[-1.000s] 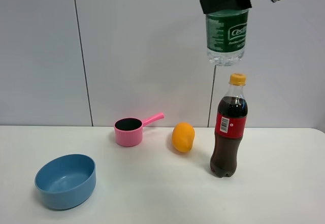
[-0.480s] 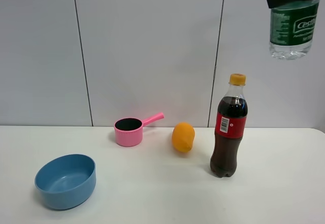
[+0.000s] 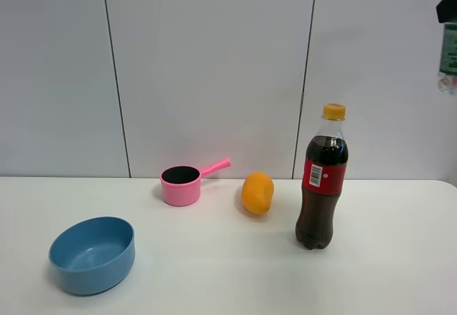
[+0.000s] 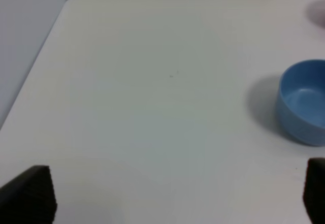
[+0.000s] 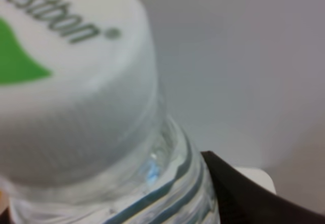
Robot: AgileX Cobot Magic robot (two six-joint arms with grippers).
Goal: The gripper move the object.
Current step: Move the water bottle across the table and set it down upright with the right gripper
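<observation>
Hanging high at the scene's right edge, the small clear green-labelled plastic water bottle [image 3: 449,54] is clamped by the black angular right gripper [image 3: 447,6]; any slip would drop it onto the white table [image 3: 214,279].

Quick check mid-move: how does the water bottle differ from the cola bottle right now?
The water bottle hangs in the air at the exterior view's right edge, mostly cut off; the cola bottle stands upright on the table. The water bottle has a green label and a white cap; the cola bottle has a red label and a yellow cap. The water bottle looks clear, the cola bottle dark. Both are capped plastic bottles.
</observation>
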